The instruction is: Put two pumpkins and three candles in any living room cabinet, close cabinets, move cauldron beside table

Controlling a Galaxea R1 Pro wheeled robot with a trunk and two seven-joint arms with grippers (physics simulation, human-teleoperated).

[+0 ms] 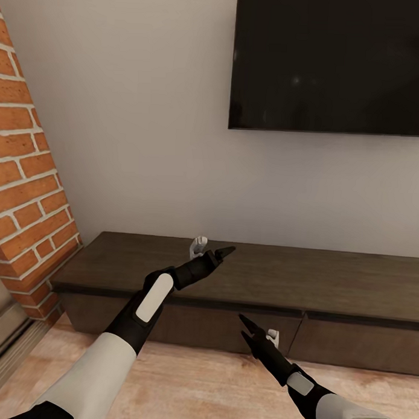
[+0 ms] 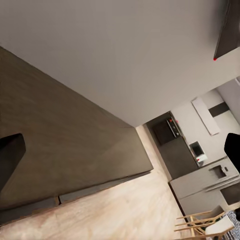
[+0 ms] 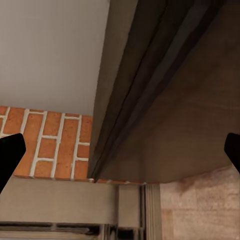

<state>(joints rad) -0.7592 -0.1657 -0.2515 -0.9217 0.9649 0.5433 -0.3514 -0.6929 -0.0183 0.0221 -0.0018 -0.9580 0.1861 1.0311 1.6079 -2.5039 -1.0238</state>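
Head view: the cabinet [image 1: 328,283] runs along the wall under the TV [image 1: 332,63], all fronts closed. Left gripper [image 1: 223,253] is over its top, right gripper [image 1: 246,329] by its front; both spread, holding nothing.

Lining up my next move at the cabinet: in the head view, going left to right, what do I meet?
Brick fireplace wall → left claw over the cabinet top → right claw at the cabinet front → TV on the wall above, furthest right.
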